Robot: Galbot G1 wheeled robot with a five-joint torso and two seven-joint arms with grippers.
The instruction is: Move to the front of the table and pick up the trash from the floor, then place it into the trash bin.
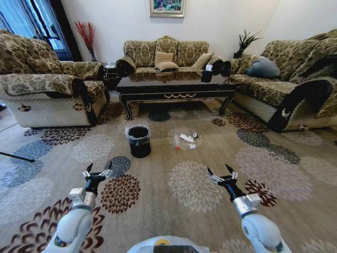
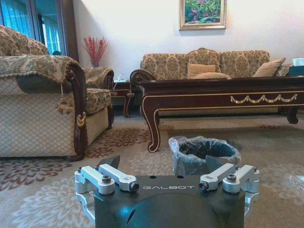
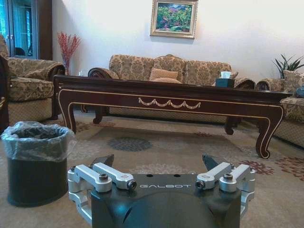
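Trash [image 1: 186, 140] lies on the patterned carpet [image 1: 200, 184] ahead of me, a small cluster of crumpled white paper, a clear piece with a red cap and a round silvery bit, between my pincers and the desk [image 1: 178, 87]. Just to the left of the scraps stands the trash bin [image 1: 139, 140], a round black bucket with a greyish liner folded over its rim; it is near the trash but not touching it. Nothing lies on the carpet between me and the scraps.

My left pincer [image 1: 97, 173] hangs low over the carpet on my left, fingers spread wide and holding nothing. My right pincer [image 1: 221, 173] hangs at the same height on my right, also spread wide and empty. Both are well short of the trash and the bin.

Beyond the scraps the long dark desk with its gold scroll ornament runs across my path on curved legs, and a dark box [image 1: 207, 75] sits near its right end. Behind it is a patterned sofa [image 1: 166, 55] with cushions under a framed painting [image 1: 167, 7]. An armchair [image 1: 50, 89] flanks the desk on my left, another sofa [image 1: 295, 84] on my right, with a grey cushion [image 1: 263, 67] on it.
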